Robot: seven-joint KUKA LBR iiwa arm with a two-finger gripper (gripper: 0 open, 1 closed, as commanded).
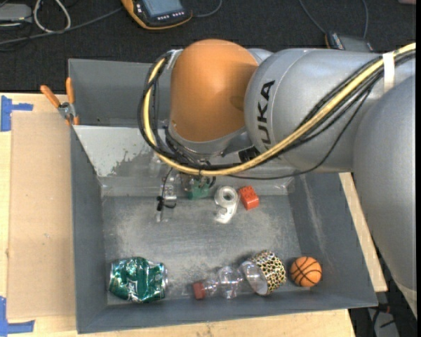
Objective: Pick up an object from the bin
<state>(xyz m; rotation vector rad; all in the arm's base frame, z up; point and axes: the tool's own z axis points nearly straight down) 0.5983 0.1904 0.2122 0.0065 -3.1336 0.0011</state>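
Near hand (pixel 178 195), white, perhaps plastic loop (pixel 225 204)

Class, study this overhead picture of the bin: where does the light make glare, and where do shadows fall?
Camera view: a bright highlight sits on the orange cover of the arm; the crumpled green can and the clear plastic bottle glint by the near wall of the bin; shadow is deepest under the arm, at the back.

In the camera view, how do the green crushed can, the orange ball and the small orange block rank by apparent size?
Largest to smallest:
1. green crushed can
2. orange ball
3. small orange block
The gaps look plain, so there are no ties.
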